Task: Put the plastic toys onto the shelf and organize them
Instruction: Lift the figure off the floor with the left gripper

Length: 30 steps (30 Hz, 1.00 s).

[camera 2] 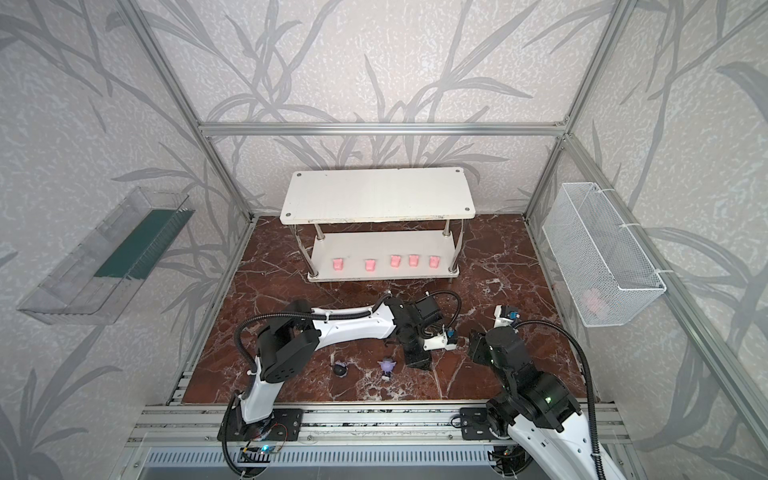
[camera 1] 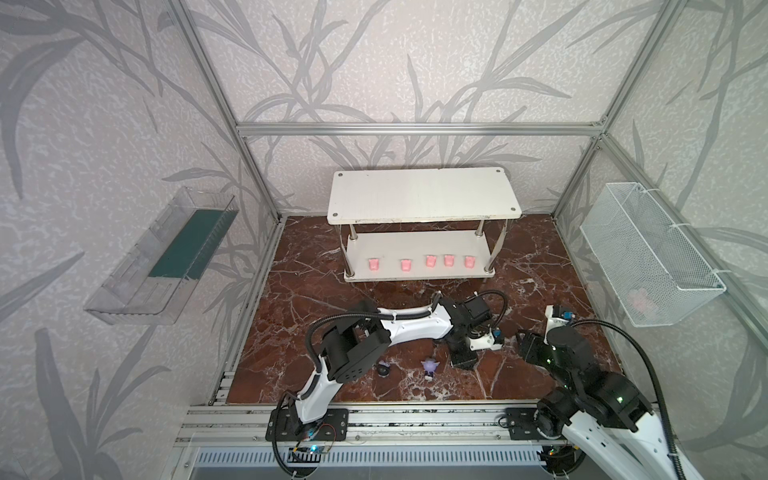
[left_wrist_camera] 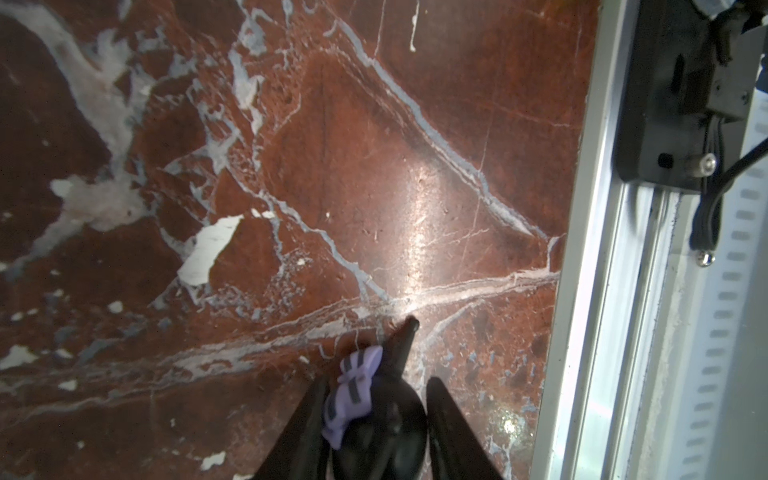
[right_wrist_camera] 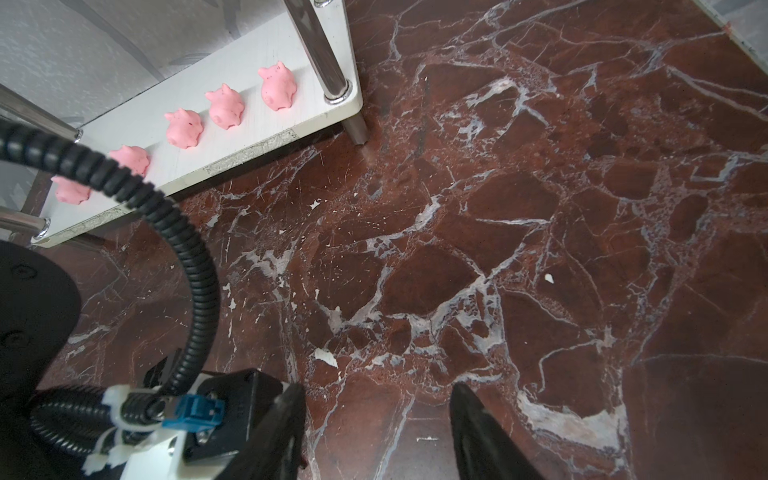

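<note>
Near the front of the red-brown marble-patterned desk [camera 1: 540, 257], the left pincer [left_wrist_camera: 377, 384] is down over a tiny big-headed plastic figurine, black with lilac stripes [left_wrist_camera: 353, 399]. Its jaws stand on either side of the toy. One finger [left_wrist_camera: 307, 419] lies against the lilac side, while a thin strip of desk shows beside the other, so I cannot tell whether the toy is truly clamped. In both top views the pincer body hides this figure.

Two more figurines sit loose on the desk nearby, a black one with lilac [camera 1: 384, 368] and a mostly lilac-purple one [camera 1: 429, 368]. Five pale-pink plastic piglets [camera 1: 430, 261] sit in a row on the lower board of the white two-tier shelf with chrome legs [camera 1: 424, 195]; its top board is bare. The right pincer [right_wrist_camera: 382, 436] hangs over bare desk, jaws apart, nothing between them.

The step in hand looks like the pickup of the first of three figurines. Next, the grip needs to settle squarely on the round head. Then comes a straight lift and a carry to the shelf, clear of the piglets.
</note>
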Each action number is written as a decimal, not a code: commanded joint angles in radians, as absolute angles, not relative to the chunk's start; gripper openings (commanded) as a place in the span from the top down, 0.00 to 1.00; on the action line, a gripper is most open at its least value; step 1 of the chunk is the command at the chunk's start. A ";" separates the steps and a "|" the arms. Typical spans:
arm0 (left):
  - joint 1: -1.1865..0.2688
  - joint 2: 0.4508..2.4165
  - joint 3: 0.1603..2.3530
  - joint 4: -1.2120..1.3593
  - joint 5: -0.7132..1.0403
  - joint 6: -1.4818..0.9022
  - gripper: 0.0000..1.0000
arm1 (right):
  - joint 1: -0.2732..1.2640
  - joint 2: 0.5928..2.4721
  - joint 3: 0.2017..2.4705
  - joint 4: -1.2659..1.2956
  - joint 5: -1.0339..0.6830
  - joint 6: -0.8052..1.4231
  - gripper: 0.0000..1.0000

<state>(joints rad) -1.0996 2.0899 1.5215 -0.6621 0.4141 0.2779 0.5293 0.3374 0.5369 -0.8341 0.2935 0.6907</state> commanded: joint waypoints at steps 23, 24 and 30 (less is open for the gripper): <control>-1.091 2.172 1.622 -0.803 0.369 0.357 0.73 | 0.494 0.347 0.511 -0.795 0.256 0.683 0.43; -1.089 2.169 1.621 -0.802 0.373 0.355 0.75 | 0.491 0.345 0.511 -0.793 0.255 0.685 0.43; -1.071 2.128 1.610 -0.778 0.395 0.338 0.80 | 0.486 0.335 0.519 -0.803 0.257 0.682 0.43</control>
